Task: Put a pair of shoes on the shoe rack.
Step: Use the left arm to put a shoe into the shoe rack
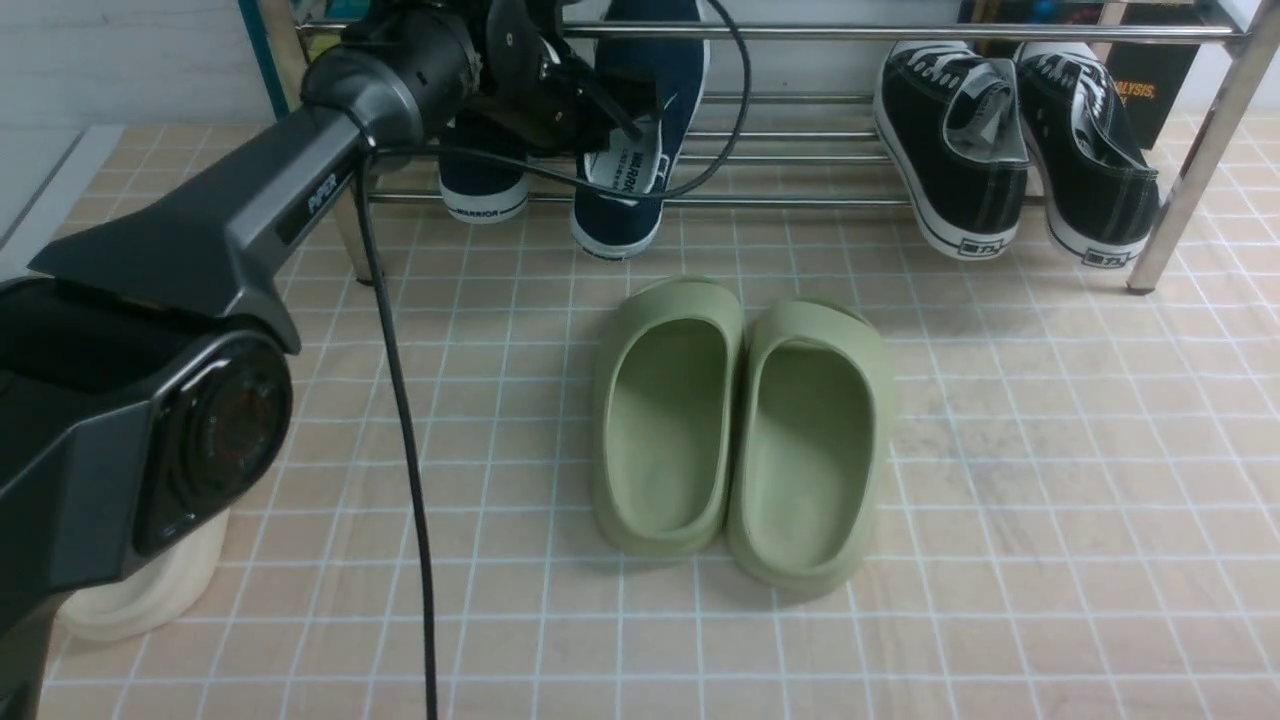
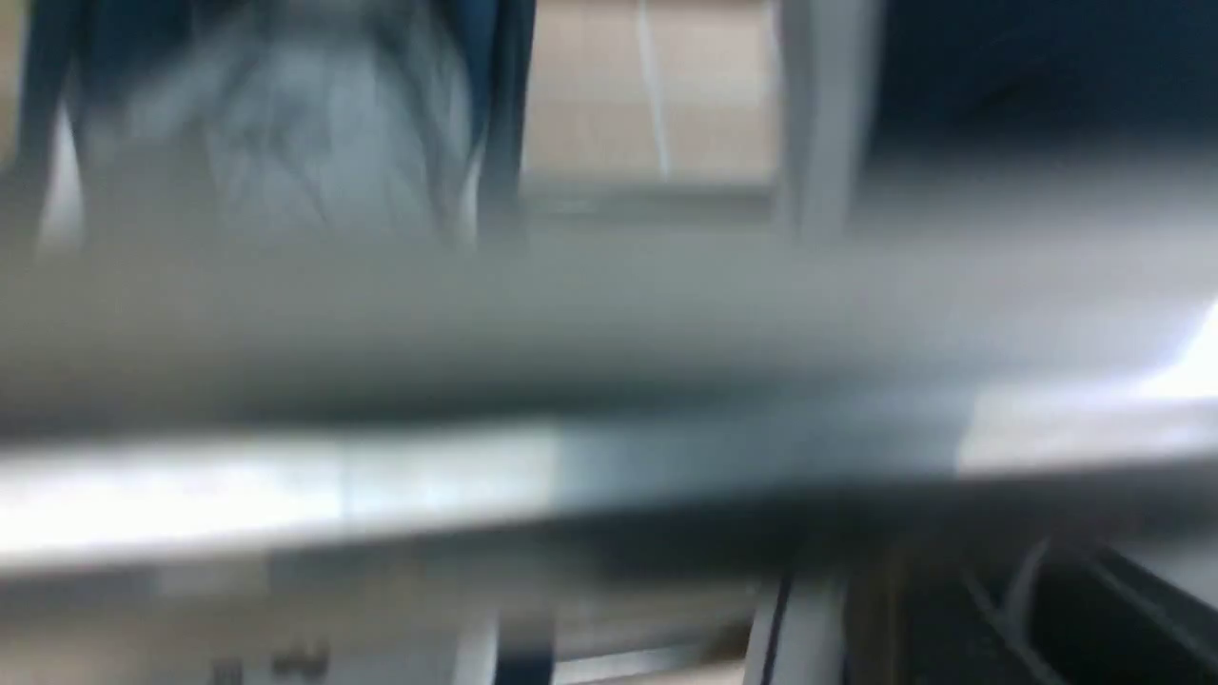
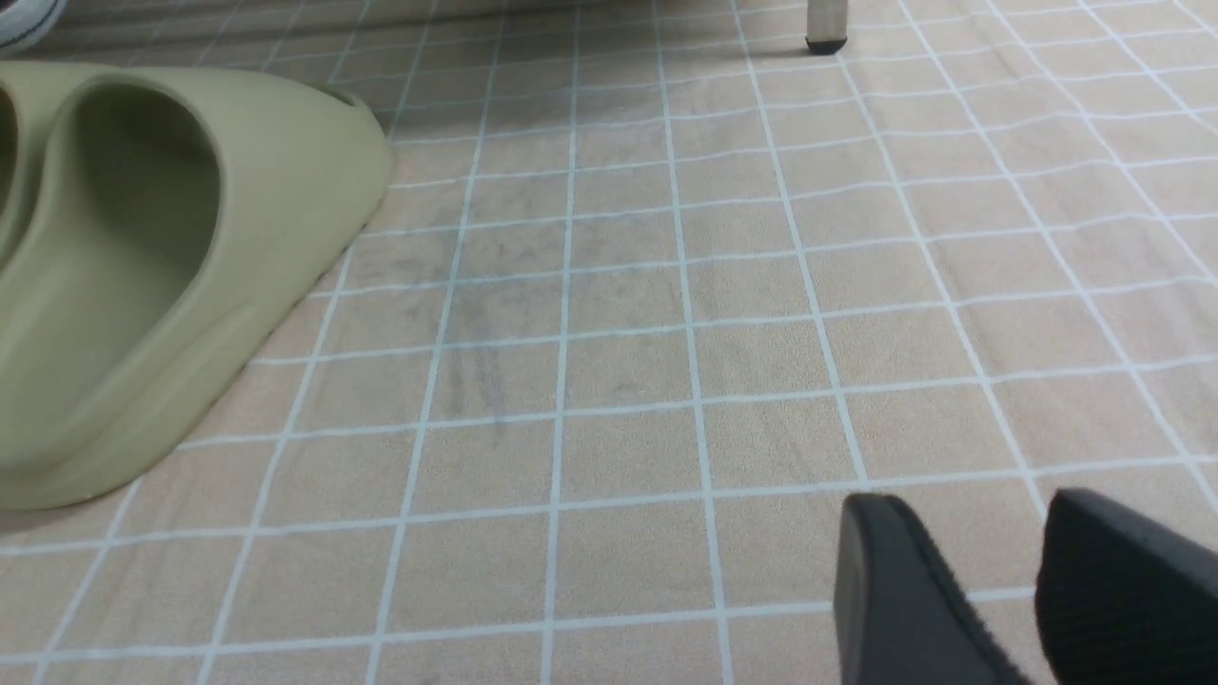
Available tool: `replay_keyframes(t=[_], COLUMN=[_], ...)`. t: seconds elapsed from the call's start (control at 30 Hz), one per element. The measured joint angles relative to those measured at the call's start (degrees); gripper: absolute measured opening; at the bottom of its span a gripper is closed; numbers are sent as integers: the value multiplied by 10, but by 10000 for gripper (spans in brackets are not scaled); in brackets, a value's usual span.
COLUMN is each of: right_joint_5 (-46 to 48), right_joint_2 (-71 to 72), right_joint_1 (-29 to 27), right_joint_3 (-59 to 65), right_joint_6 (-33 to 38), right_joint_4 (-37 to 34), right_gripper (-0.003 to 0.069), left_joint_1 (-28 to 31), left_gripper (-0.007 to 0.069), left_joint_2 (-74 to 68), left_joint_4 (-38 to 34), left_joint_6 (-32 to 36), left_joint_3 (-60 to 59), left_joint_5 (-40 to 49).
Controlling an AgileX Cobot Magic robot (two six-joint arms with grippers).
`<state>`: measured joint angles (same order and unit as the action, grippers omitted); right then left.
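Item: navy slip-ons (image 1: 620,215) on the shoe rack (image 1: 800,32), left end.
Front view: we find the left gripper (image 1: 610,115) over the right slip-on's insole, its grip unreadable; green slides (image 1: 740,430) lie on the floor (image 1: 1050,450) before the rack. Left wrist view: we log blur, a steel bar (image 2: 285,495) across navy canvas. Right wrist view: right gripper (image 3: 966,518) parted, empty, above the floor.

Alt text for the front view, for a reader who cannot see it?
The left gripper is at the opening of a navy slip-on shoe on the chrome shoe rack, its mate beside it. Farther right sit black lace-up sneakers; green slides lie on the tiled floor.
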<state>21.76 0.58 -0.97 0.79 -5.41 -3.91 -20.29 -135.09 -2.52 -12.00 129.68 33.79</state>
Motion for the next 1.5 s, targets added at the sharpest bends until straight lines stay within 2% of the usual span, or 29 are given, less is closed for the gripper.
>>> replay_keyframes(t=[0.1, 0.2, 0.87, 1.2, 1.27, 1.47, 1.5], right_joint_5=[0, 0, 0, 0, 0, 0, 0], right_joint_2=[0, 0, 0, 0, 0, 0, 0], right_joint_1=[0, 0, 0, 0, 0, 0, 0], right_joint_3=[0, 0, 0, 0, 0, 0, 0], right_joint_6=[0, 0, 0, 0, 0, 0, 0], right_joint_4=[0, 0, 0, 0, 0, 0, 0], right_gripper=[238, 238, 238, 238, 238, 238, 238], left_joint_1=[1, 1, 1, 1, 1, 1, 2], left_gripper=[211, 230, 239, 332, 323, 61, 49], left_joint_2=[3, 4, 77, 11, 8, -1, -1], left_joint_4=[4, 7, 22, -4, -4, -1, -1], left_joint_6=[-10, -15, -20, 21, 22, 22, 22], left_joint_3=[2, 2, 13, 13, 13, 13, 13], left_joint_5=[6, 27, 97, 81, 75, 49, 49])
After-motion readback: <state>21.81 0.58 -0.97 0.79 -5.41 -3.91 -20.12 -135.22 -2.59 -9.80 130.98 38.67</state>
